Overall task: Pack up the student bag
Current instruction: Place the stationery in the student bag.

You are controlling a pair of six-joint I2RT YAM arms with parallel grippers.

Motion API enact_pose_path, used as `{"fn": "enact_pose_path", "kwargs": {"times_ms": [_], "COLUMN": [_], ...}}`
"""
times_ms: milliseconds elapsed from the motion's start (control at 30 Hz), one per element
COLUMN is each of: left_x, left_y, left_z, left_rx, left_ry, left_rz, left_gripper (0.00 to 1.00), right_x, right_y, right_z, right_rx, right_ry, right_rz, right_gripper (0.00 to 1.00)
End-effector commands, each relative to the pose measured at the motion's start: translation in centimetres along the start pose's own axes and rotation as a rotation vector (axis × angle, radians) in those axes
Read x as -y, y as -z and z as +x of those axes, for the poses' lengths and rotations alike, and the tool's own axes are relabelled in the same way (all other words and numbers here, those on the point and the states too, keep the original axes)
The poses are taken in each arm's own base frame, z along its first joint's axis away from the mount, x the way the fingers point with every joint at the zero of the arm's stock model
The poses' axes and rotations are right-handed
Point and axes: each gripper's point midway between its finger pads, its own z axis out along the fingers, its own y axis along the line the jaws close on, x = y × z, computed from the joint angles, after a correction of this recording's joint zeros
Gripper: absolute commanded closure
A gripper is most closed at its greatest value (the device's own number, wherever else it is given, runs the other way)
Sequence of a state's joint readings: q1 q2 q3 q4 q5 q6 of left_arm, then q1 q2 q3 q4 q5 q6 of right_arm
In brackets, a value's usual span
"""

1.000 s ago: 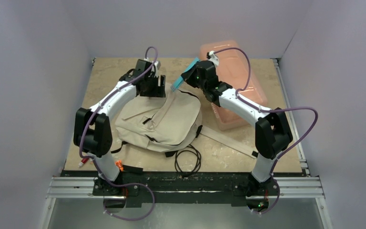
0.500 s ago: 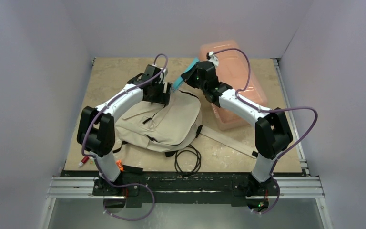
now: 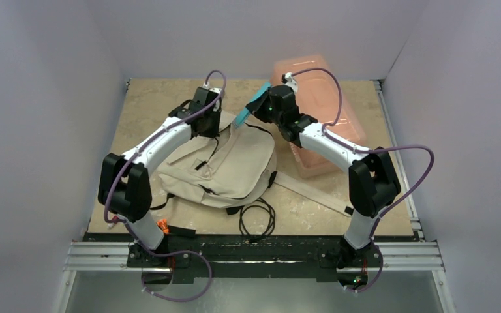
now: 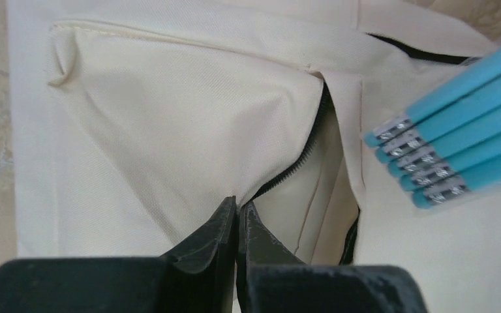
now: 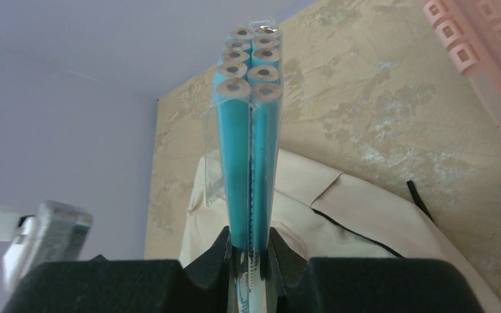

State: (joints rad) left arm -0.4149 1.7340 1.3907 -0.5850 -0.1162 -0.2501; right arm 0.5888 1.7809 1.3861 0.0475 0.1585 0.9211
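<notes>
The student bag (image 3: 222, 166), cream fabric with black zippers, lies flat in the middle of the table. My left gripper (image 3: 212, 124) is at the bag's far top edge. In the left wrist view my left gripper (image 4: 237, 205) is shut, pinching the bag (image 4: 169, 117) fabric beside the open zipper. My right gripper (image 3: 261, 109) hovers just right of it, shut on a clear-wrapped pack of teal pencils (image 3: 246, 111). The pencils (image 4: 456, 150) point their eraser ends towards the bag's opening. In the right wrist view the pencils (image 5: 248, 130) stick straight out of my right gripper (image 5: 251, 244) above the bag (image 5: 365, 215).
A translucent pink plastic box (image 3: 319, 117) stands at the back right, under the right arm. A coiled black cable (image 3: 258, 218) lies in front of the bag. A pale flat strip (image 3: 306, 192) lies to its right. Small orange and black items (image 3: 166, 228) sit by the left base.
My left gripper has stayed over the bag's top edge and gone from open to shut on the fabric by the zipper. The right gripper with the pencils has barely moved.
</notes>
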Motion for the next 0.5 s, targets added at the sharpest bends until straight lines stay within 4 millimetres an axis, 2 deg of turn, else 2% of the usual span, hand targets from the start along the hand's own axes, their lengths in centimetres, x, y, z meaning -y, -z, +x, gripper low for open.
{"fn": "enact_pose_path", "kwargs": {"times_ms": [0, 200, 267, 333, 467], "left_x": [0.5, 1.6, 1.9, 2.2, 2.9], "left_y": [4.4, 6.2, 6.5, 6.7, 7.3], "left_z": [-3.6, -4.2, -4.2, -4.3, -4.6], "left_rx": [0.162, 0.176, 0.167, 0.157, 0.128], "left_ry": [0.011, 0.11, 0.144, 0.179, 0.237], "left_rz": [0.064, 0.246, 0.303, 0.348, 0.445], "left_gripper": [1.0, 1.0, 1.0, 1.0, 1.0], "right_x": [-3.5, -4.4, -4.0, -3.4, -3.8], "right_y": [1.2, 1.0, 0.8, 0.8, 1.0], "right_z": [-0.7, 2.7, 3.7, 4.3, 5.3], "right_rx": [-0.007, -0.075, -0.07, -0.039, 0.069], "right_ry": [-0.065, -0.084, -0.112, -0.142, -0.144], "right_rz": [-0.124, -0.139, -0.112, -0.102, -0.151], "right_gripper": [1.0, 1.0, 1.0, 1.0, 1.0]}}
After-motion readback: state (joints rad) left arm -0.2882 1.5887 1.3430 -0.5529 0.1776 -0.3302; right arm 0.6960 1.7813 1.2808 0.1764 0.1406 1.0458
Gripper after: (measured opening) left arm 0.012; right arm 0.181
